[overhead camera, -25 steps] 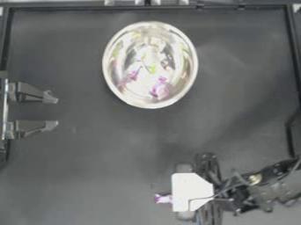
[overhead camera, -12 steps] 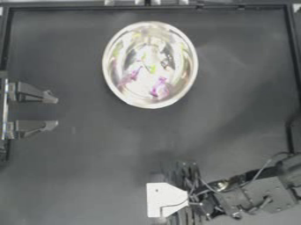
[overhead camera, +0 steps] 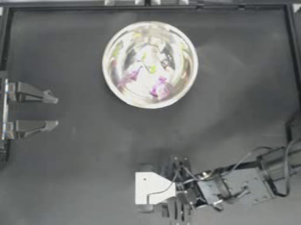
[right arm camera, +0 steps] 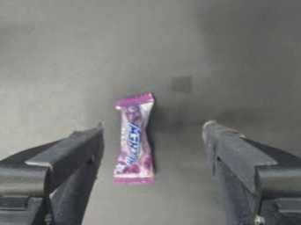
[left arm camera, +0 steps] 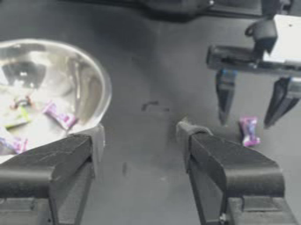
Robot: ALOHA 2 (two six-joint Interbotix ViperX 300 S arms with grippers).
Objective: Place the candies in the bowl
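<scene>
The shiny silver bowl (overhead camera: pixel 150 65) stands at the back middle of the table, with pink candies (overhead camera: pixel 159 86) and a yellow-green one (overhead camera: pixel 152 68) inside; the left wrist view shows the bowl (left arm camera: pixel 88 79) and a pink candy (left arm camera: pixel 59 115) in it. One pink/purple candy (right arm camera: pixel 135 138) lies flat on the table near the front. My right gripper (right arm camera: pixel 153 129) hangs open just above it, a finger on either side, not touching. In the top view the right gripper (overhead camera: pixel 144 188) covers that candy. From the left wrist view the candy (left arm camera: pixel 248 130) shows between the right fingers (left arm camera: pixel 226 94). My left gripper (overhead camera: pixel 41 110) is parked open at the left edge.
The right arm (overhead camera: pixel 253 184) and its cables stretch in from the front right corner. The table's raised rim (overhead camera: pixel 147 6) runs along the back. Bare dark tabletop (overhead camera: pixel 88 167) lies between the bowl and the right gripper.
My right gripper has moved left along the front of the table and now stands over the pink candy, hiding it in the top view. The left arm and bowl have not moved.
</scene>
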